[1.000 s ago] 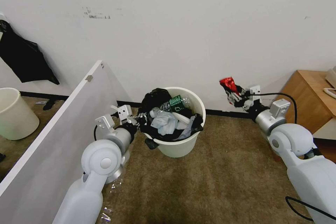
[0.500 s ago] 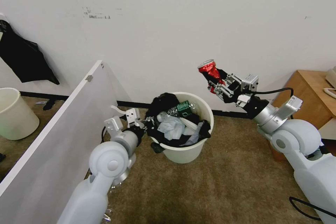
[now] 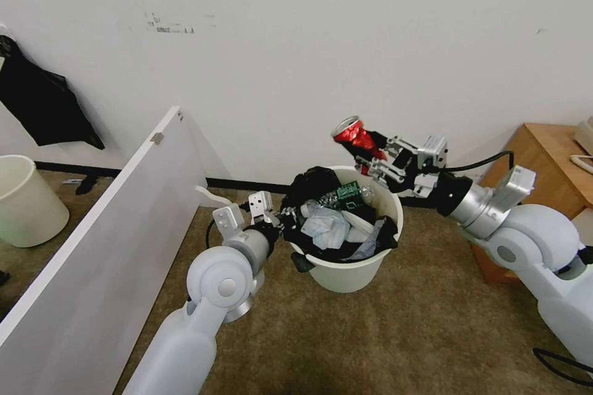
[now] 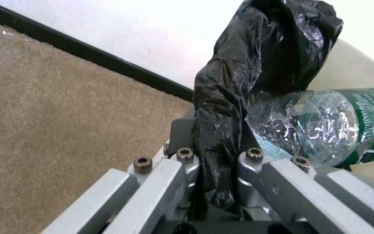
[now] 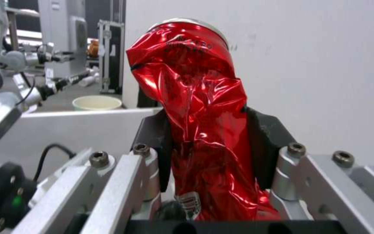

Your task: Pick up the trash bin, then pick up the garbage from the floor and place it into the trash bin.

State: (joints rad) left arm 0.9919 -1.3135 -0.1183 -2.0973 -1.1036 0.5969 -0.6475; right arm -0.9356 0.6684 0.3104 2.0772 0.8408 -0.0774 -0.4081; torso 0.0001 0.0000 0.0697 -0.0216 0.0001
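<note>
Arms (image 3: 216,284) are clad in smooth white-grey shells with round joint caps; wrists are bare silver metal; gripper fingers (image 5: 122,182) are grey bars pinned with dark hex screws; black cable (image 3: 482,163) is routed along right wrist

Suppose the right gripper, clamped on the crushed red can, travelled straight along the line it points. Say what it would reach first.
The right gripper with the crushed red can points up-left over the rim of the white bag-lined trash bin; probably the bare white wall, though depth is unclear.
</note>
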